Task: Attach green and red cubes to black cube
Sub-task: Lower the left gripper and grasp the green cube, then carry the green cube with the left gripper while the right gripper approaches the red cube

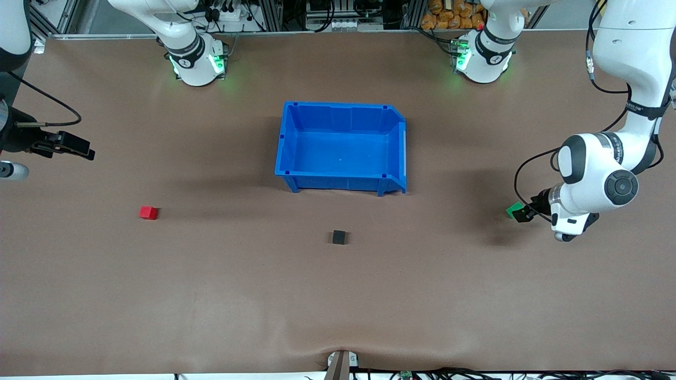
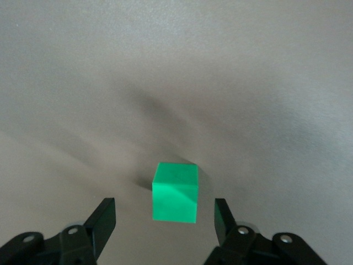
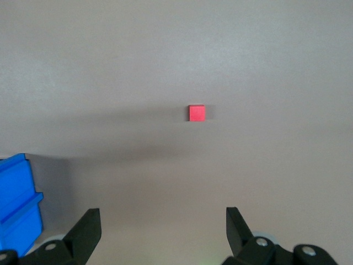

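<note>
**Nothing joined yet; green cube about to be gripped**

The right hand [image 1: 79, 148] hangs wide and empty over the right arm's end of the brown worktop [image 1: 211, 295], waiting. The small bright red cube [image 1: 148, 212] lies alone. The small matte black cube [image 1: 339, 237] sits nearer the camera than the blue plastic bin [image 1: 288, 137], untouched. At the left arm's end, the left hand [image 2: 164, 218] straddles the bright green cube [image 2: 175, 192], fingers partly drawn in, not gripping. Both attachments remain.
</note>
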Motion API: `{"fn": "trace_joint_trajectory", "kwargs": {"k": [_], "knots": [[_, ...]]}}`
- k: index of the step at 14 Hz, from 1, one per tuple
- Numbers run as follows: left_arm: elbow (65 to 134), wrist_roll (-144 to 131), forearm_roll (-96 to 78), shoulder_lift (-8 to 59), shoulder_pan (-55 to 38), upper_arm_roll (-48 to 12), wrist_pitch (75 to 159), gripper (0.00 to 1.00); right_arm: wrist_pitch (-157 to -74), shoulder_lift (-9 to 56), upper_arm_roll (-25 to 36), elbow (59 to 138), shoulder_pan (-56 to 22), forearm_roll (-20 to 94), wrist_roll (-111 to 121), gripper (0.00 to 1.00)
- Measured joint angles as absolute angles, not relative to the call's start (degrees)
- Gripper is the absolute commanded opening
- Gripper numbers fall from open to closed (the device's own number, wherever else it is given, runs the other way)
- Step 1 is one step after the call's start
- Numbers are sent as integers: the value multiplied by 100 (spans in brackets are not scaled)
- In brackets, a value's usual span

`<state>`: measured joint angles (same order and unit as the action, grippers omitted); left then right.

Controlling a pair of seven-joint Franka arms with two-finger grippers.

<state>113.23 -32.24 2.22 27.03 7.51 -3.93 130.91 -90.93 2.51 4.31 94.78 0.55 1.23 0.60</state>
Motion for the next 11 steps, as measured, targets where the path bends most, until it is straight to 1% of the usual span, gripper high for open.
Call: {"fn": "trace_joint_trajectory", "kwargs": {"k": [3,4,6,7,8,9,10,11], "knots": [[11318,-3223,222,2858,768,-391,13272,78,-9179,270,431,9517,54,123,60,100],[11314,-3224,222,2895,768,-391,13302,75,-9239,273,431,9563,54,123,60,100],[11307,-3224,222,2918,767,-394,13317,62,-9346,289,431,9638,54,123,60,100],[11303,-3224,222,2918,764,-398,13317,58,-9399,291,431,9676,54,123,60,100],[11302,-3224,222,2923,756,-407,13317,50,-9449,294,431,9713,54,123,60,100],[11302,-3224,222,2933,746,-417,13317,38,-9508,298,431,9756,54,123,60,100],[11302,-3224,222,2943,737,-423,13317,24,-9583,304,431,9812,54,123,60,100],[11299,-3224,222,2949,730,-429,13318,13,-9648,312,431,9871,54,123,60,100]]}}
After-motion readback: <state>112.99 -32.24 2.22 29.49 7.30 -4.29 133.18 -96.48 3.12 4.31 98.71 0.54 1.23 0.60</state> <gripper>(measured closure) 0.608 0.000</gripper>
